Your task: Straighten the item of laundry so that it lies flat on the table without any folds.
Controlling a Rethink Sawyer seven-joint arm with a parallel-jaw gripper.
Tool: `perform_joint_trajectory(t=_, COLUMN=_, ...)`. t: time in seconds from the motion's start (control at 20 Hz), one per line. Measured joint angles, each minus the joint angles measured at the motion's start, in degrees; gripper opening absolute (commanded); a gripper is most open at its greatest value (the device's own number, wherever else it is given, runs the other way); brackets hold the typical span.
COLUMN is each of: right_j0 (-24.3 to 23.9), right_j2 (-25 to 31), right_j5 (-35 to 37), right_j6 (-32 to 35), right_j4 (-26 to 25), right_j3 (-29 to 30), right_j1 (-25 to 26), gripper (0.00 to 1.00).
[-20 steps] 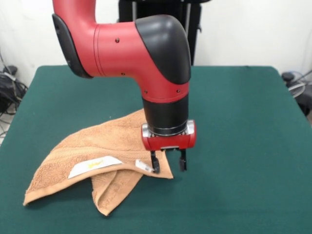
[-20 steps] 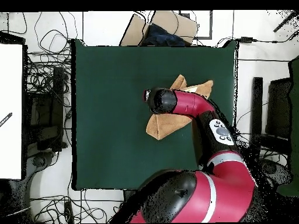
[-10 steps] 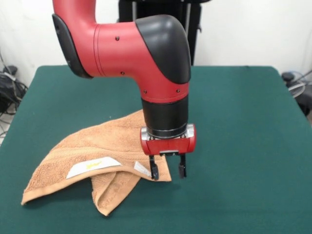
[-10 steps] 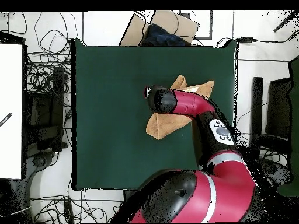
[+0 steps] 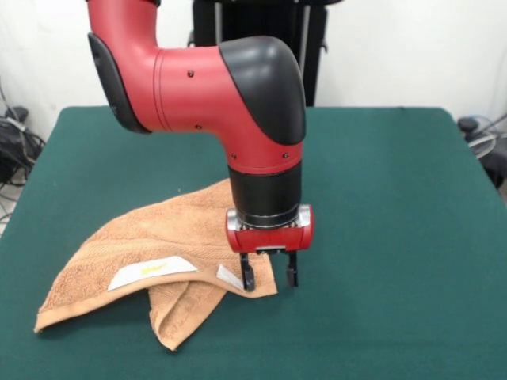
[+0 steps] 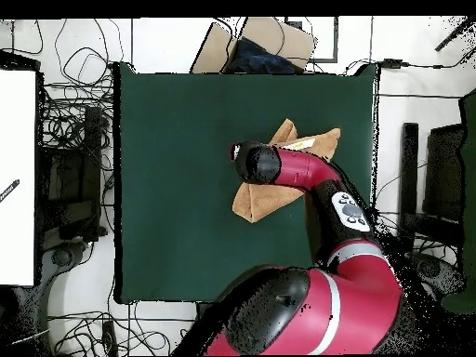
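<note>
Claw (image 5: pixel 269 275) hangs from one red arm, its two fingers spread apart astride the towel's (image 5: pixel 150 257) right corner, on the green desk (image 5: pixel 396 237). Two white tags show on that one crumpled towel. From overhead, the arm covers the towel's (image 6: pixel 256 200) middle.

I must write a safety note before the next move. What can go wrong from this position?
The open gripper straddles only the towel corner, so a close may catch little cloth and slip. The towel is folded over itself near the white tag; pulling might drag the whole bundle across the table instead of unfolding it.
</note>
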Motion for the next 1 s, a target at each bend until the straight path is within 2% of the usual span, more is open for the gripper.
perform_joint_trajectory(t=0.75, right_j0=-0.1, right_j2=-0.3, right_j5=-0.1, right_j6=0.0, right_j4=0.4, right_j3=0.0, right_j1=0.1, gripper=1.0)
perform_joint_trajectory(t=0.8, right_j0=-0.1, right_j2=-0.4, right_j5=-0.2, right_j6=0.0, right_j4=0.4, right_j3=-0.1, right_j1=0.1, gripper=0.0)
perform_joint_trajectory(t=1.0, right_j0=-0.4, right_j2=-0.6, right_j5=-0.5, right_j6=0.0, right_j4=0.4, right_j3=-0.1, right_j1=0.1, gripper=0.0)
